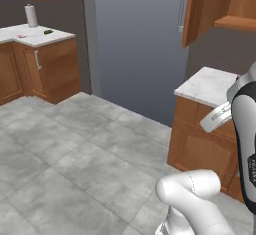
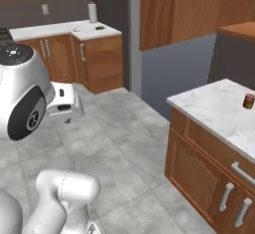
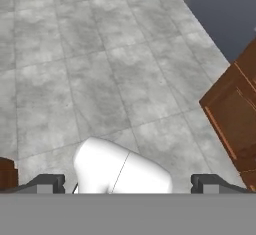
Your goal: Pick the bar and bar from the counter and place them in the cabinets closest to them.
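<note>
My gripper [image 3: 129, 184] hangs open over the grey tiled floor, its two dark fingertips [image 3: 50, 183] wide apart with nothing between them. In the right base view the white hand [image 2: 62, 103] sits in front of the arm's big joint, away from both counters. A small white bar with a red patch [image 1: 21, 36] lies on the far counter [image 1: 35, 38] at the left, also seen as a pale speck [image 2: 76, 30]. The near marble counter [image 2: 219, 106] stands to the right. Above it a brown wall cabinet [image 1: 200, 9] is open, showing a wooden shelf [image 1: 235, 21].
A paper-towel roll [image 1: 31, 15] and a green oval [image 1: 48, 31] share the far counter. A small red jar [image 2: 248, 100] stands on the near counter. A tall grey panel [image 1: 140, 44] fills the gap between them. Wooden base cabinets [image 2: 209, 178] sit close on the right.
</note>
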Available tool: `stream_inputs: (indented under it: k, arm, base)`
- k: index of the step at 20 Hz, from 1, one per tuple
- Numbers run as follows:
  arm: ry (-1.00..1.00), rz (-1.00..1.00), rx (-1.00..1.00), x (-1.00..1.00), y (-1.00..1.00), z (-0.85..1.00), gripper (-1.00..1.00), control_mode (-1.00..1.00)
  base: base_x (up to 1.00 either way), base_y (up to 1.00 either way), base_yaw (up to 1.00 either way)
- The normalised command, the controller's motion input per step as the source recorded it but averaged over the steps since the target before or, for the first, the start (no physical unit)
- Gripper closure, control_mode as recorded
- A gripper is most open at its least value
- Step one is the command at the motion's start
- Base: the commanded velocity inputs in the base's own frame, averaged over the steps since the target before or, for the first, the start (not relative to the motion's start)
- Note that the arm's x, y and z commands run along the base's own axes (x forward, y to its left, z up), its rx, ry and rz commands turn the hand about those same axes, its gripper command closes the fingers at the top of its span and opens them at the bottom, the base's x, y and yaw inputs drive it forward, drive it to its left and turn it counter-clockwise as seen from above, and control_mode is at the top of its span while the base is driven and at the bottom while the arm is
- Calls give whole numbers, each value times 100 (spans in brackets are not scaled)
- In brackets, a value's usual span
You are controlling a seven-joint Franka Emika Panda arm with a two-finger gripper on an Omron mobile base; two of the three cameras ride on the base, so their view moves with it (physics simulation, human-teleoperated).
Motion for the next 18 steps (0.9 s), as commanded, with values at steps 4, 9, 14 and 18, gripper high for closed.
stream_inputs:
  k: [4,9,14,18]
  arm:
    - [0,0,0,0,0,0,-100,100]
    - [0,0,0,0,0,0,-100,100]
    - [0,0,0,0,0,0,-100,100]
    - [0,0,0,0,0,0,-100,100]
  base:
    - [-5,0,29]
    - [-8,0,31]
    - [-6,0,35]
    - [-7,0,33]
